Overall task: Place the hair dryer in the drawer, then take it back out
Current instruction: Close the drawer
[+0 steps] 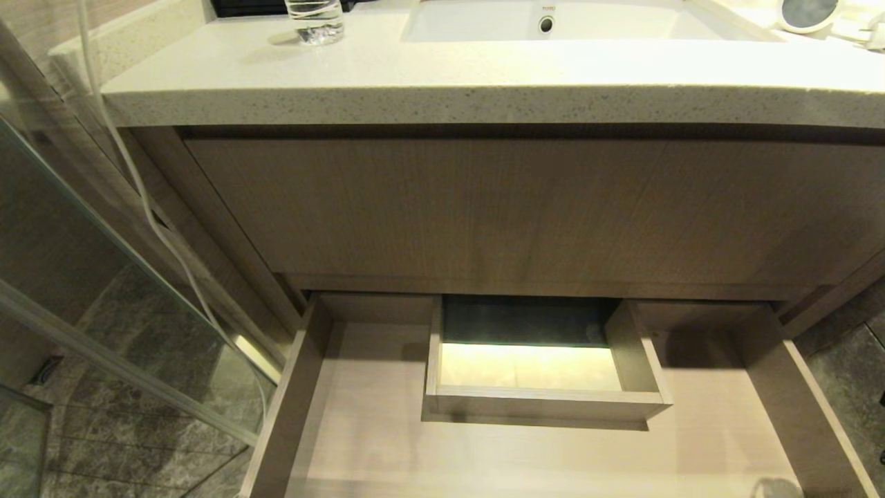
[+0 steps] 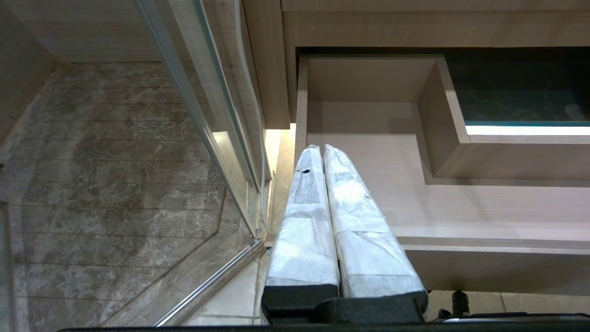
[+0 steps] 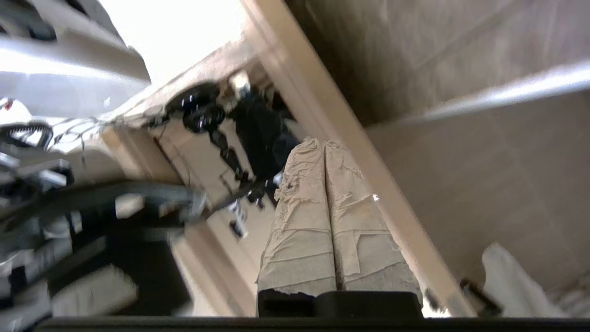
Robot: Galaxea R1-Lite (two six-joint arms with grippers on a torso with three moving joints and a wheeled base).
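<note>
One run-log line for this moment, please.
drawer: open, nothing seen inside | hair dryer: on counter | left end effector: shut | right end effector: shut

R pincer (image 3: 324, 144) closed, empty, beside drawer (image 3: 368, 184) edge; view blurred.

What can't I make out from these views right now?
- Hair dryer: head view, cut off by the top edge; only its grey grille end shows.
- Drawer: its front is cut off by the head view's bottom edge.
- Right gripper: right wrist view is motion-blurred; its surroundings are unclear.
- Left gripper: outside the head view.
</note>
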